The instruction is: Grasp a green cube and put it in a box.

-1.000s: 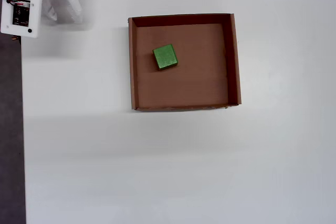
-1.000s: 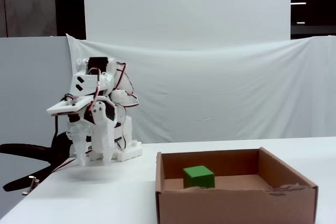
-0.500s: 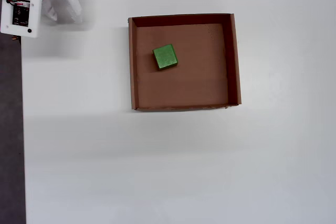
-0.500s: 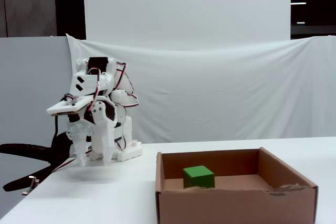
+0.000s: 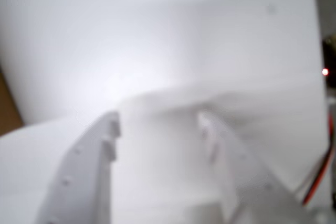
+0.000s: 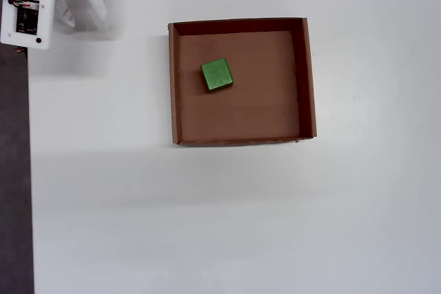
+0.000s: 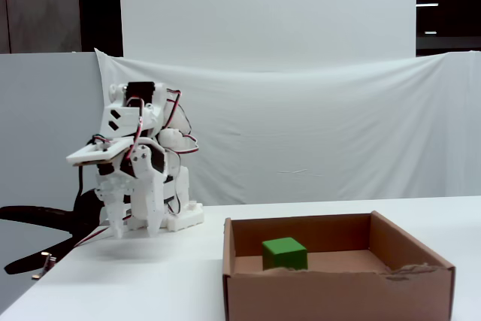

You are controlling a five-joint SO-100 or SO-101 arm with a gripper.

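Note:
The green cube (image 6: 217, 75) lies on the floor of the brown cardboard box (image 6: 307, 80), toward its upper-left part in the overhead view. From the fixed view the cube (image 7: 284, 253) rests inside the box (image 7: 338, 297), left of centre. My gripper (image 7: 135, 231) is folded back at the arm's base, far left of the box, pointing down at the table. In the blurred wrist view the gripper (image 5: 158, 124) is open, with only white table between its fingers (image 5: 89, 166). A brown sliver of the box (image 5: 8, 108) shows at the left edge.
The white table (image 6: 227, 218) ends at a dark strip (image 6: 14, 170) along the left in the overhead view. The arm's base and control board (image 6: 27, 22) sit in the top-left corner. A white cloth backdrop (image 7: 316, 125) hangs behind the table.

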